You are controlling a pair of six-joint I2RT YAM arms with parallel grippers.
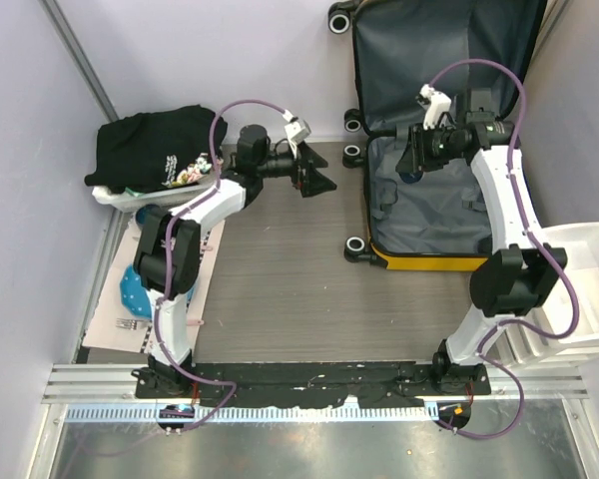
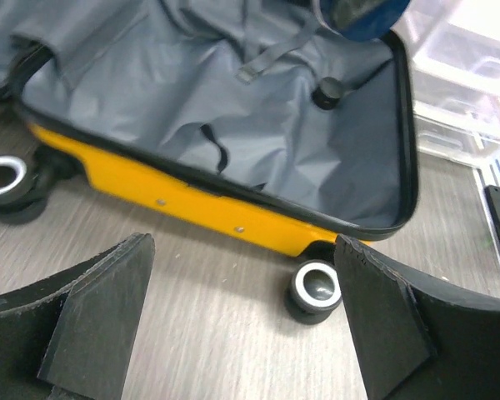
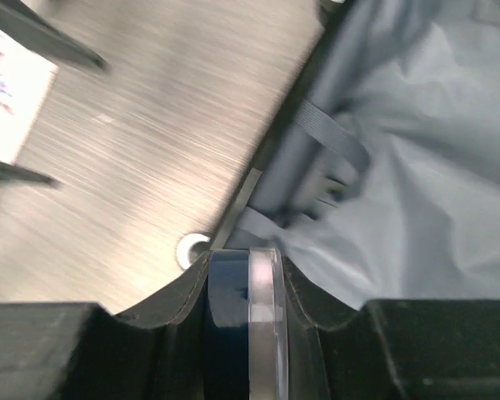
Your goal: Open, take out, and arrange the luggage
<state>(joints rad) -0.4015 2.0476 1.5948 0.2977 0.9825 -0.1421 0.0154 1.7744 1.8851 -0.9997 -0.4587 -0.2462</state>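
Luggage (image 1: 429, 225), opened, far right. Take-out step: a blue item (image 3: 233, 333), possibly a tub, is clamped by the right gripper (image 3: 243, 265) over the lining (image 3: 433, 167); passing it to the left gripper is required next. Left gripper (image 2: 243, 244) is spread wide, empty.

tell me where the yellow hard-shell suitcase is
Top view: the open yellow hard-shell suitcase lies at the far right of the grey table, beneath the right arm, white plastic drawer bins just to its right.
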